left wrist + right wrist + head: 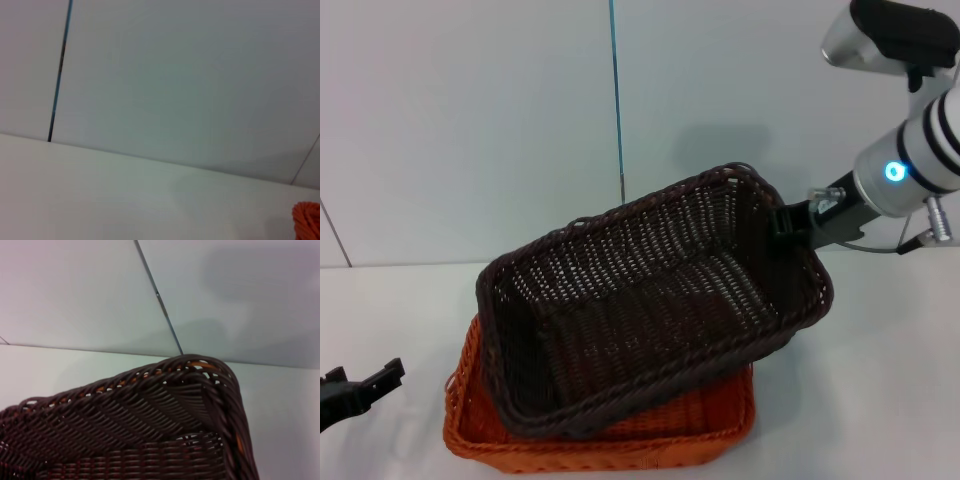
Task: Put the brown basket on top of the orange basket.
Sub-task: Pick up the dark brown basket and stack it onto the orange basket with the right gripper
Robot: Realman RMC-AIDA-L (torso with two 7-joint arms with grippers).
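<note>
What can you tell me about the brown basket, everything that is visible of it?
The brown basket is a dark, rectangular, shallow, wicker-like weave with a braided rim, and it is empty. It sits tilted, its near-left end down in the orange basket, its far-right end raised. The right tool meets that raised rim. The left tool is parked apart, low left.

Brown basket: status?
Right gripper clamped on brown basket rim, basket tilted over orange basket. Left gripper parked low left. Nothing in the way.
</note>
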